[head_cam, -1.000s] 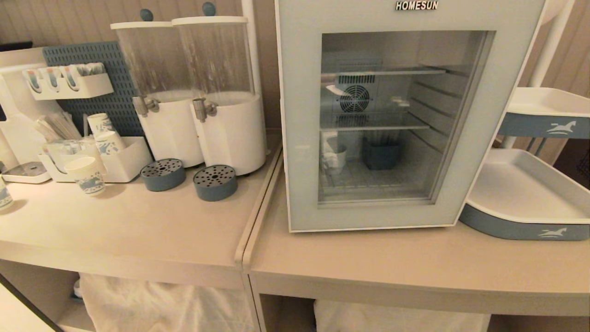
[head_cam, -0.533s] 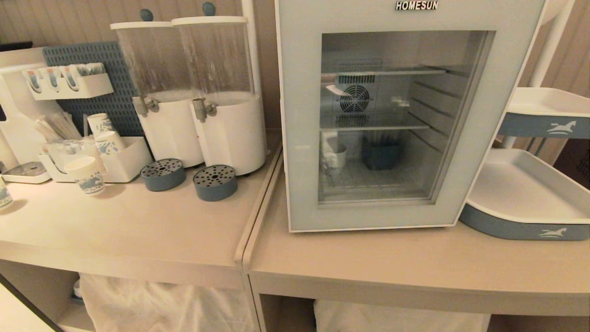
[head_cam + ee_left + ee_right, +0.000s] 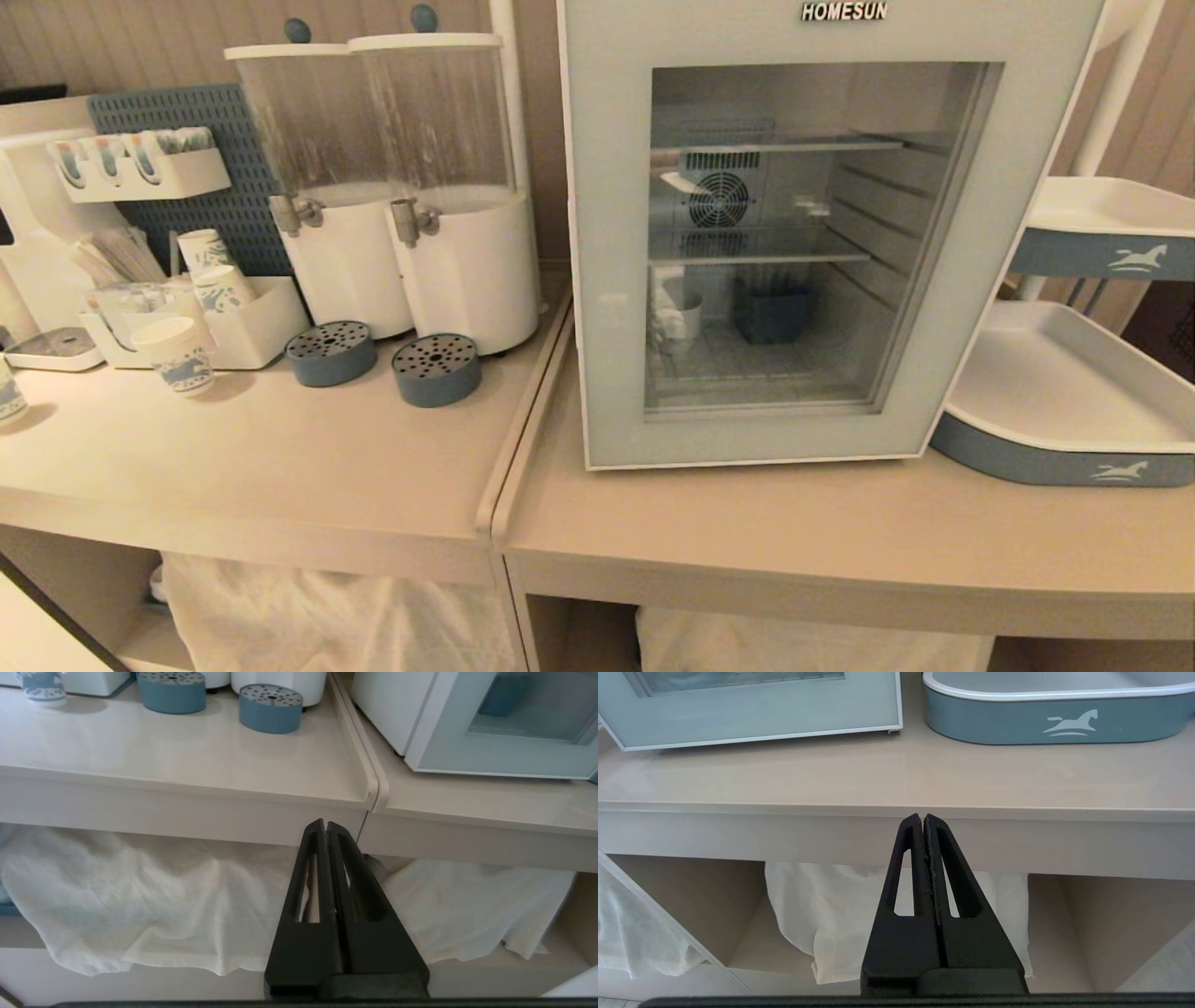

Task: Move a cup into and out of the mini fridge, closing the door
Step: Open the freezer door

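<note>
Cup [image 3: 688, 315]: small white mug on the fridge floor, at the left side behind the glass, upright; it is dim through the pane and I cannot make out its handle.
Mini fridge [image 3: 597, 233]: white box standing on the right counter [image 3: 840, 532], two wire shelves and a round fan grille [image 3: 718, 200] on the back wall inside.
Door [image 3: 943, 280]: shut, pale frame round a large glass window.
Writing: "HOMESUN" in raised letters on the door's top edge; no other text I can read.
Blue bin [image 3: 771, 313]: dark, squarish, on the fridge floor just right of the cup.
Trays [image 3: 1046, 462]: white with blue sides and a white running-horse emblem, stacked on a stand right of the fridge.
Dispensers [image 3: 439, 187]: two clear-topped white cylinders with taps on the left counter, a blue drip cup below each.
Paper cups [image 3: 177, 355]: blue-patterned, near a white organizer at far left.
My left jaws [image 3: 325, 824]: clenched, holding nothing, below the counter edge at the seam between the two counters.
My right jaws [image 3: 922, 817]: clenched, empty, below the right counter's front edge.
Views: only the head view shows the cup; only the wrist views show my jaws; all show the white cloth [image 3: 140, 905] under the counters.
</note>
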You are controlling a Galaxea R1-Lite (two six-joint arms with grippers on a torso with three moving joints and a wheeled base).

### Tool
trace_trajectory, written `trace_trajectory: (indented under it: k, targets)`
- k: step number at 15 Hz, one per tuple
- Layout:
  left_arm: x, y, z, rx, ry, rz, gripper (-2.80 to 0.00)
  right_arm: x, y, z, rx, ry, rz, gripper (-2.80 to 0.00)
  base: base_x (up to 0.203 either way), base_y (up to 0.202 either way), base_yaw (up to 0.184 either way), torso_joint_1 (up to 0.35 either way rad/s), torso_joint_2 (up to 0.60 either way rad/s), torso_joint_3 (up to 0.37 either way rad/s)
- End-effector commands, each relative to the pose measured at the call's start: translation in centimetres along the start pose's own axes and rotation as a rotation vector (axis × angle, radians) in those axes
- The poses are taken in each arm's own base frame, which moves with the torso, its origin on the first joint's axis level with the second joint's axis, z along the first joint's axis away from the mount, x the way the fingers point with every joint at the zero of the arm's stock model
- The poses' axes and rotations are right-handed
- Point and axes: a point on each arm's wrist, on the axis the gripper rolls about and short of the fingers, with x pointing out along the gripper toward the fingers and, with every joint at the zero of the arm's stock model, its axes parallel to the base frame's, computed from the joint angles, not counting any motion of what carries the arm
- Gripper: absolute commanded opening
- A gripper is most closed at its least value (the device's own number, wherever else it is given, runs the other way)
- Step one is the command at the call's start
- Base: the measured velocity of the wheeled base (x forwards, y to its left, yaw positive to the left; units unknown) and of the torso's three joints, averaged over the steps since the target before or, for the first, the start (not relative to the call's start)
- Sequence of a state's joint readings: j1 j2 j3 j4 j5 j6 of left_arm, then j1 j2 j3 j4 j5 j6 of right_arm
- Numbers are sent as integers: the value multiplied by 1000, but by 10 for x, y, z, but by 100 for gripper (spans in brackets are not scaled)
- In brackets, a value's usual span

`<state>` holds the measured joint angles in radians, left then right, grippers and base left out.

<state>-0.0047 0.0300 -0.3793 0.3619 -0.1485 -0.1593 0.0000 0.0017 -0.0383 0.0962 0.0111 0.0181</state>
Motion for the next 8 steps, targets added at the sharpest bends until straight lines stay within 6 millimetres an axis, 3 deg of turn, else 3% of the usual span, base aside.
trace_trajectory:
  k: [1, 5, 8]
  targets:
    - [1, -1, 7, -3, 10, 1, 0, 0, 0, 0, 0, 3, 1, -280, 0, 0, 0, 0, 0, 0]
    - [1, -4, 11, -9, 34, -112, 0, 0, 0, 0, 0, 2, 1, -280, 0, 0, 0, 0, 0, 0]
    - [7, -9, 39, -69, 78, -203, 0, 0, 0, 0, 0, 2, 1, -280, 0, 0, 0, 0, 0, 0]
